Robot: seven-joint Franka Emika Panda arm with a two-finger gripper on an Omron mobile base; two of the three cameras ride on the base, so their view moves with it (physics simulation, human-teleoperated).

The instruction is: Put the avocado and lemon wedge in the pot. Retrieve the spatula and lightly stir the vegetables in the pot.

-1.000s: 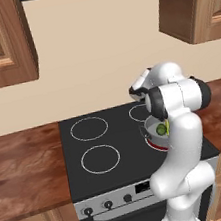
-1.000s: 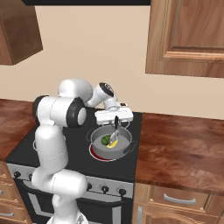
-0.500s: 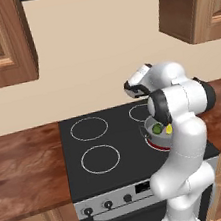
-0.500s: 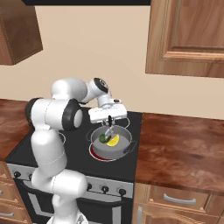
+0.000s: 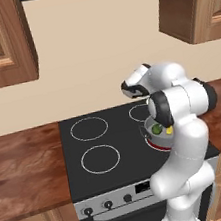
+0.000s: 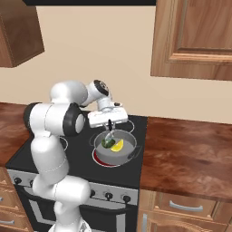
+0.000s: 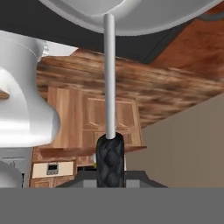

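Note:
The grey pot (image 6: 97, 148) sits on the stove's front right burner, which glows red under it. In the pot lie the dark green avocado (image 6: 107, 143) and the yellow lemon wedge (image 6: 118, 146), side by side. My gripper (image 6: 109, 122) hangs just above the pot's back rim, shut on the spatula (image 6: 108, 132), whose tip dips toward the avocado. The hand view looks along the spatula's dark braided handle (image 7: 110, 162) and grey shaft to the pot (image 7: 144, 19). From the left, my forearm hides most of the pot (image 5: 148, 126); the avocado (image 5: 157, 129) and lemon wedge (image 5: 169, 130) peek out.
The black stovetop (image 5: 101, 134) has three unlit burner rings to the left and behind. Brown wooden counter (image 6: 186, 154) runs on both sides. Wall cabinets (image 6: 195, 36) hang overhead, well above the hand. Stove knobs (image 6: 108, 195) line the front panel.
The hand with the spatula has shifted a little to the left over the pot and turned. The avocado and lemon wedge stay about where they were.

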